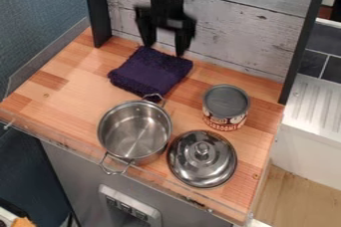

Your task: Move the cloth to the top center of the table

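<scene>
My gripper (163, 47) hangs at the back of the table, at the far edge of the cloth. Its two fingers are spread apart and point down, with their tips over or against that edge; whether they touch it I cannot tell. The dark purple cloth (150, 73) lies folded in a thick square on the wooden table (73, 84), near the back and left of the middle.
Just in front of the cloth stands a steel pot (135, 130) with two handles, one close to the cloth. A domed metal lid (202, 159) lies to its right, and a can (226, 107) stands behind the lid. A pale wooden wall (233, 32) borders the back.
</scene>
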Controlling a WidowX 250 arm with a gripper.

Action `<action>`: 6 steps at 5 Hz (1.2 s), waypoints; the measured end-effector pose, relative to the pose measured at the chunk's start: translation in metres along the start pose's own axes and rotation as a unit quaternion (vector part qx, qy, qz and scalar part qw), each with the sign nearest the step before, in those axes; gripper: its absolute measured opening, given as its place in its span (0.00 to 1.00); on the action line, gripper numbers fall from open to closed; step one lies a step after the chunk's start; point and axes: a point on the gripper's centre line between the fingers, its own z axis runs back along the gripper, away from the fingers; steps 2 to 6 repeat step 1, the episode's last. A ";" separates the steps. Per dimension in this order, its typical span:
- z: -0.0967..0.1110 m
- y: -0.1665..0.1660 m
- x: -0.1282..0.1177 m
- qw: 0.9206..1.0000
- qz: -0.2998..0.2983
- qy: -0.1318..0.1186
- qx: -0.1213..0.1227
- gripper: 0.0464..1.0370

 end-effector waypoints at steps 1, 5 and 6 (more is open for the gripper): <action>0.027 -0.003 -0.002 1.000 0.000 -0.021 -0.003 0.96; 0.027 -0.003 -0.002 1.000 0.000 -0.021 -0.003 0.96; 0.027 -0.003 -0.002 1.000 0.000 -0.021 -0.003 0.96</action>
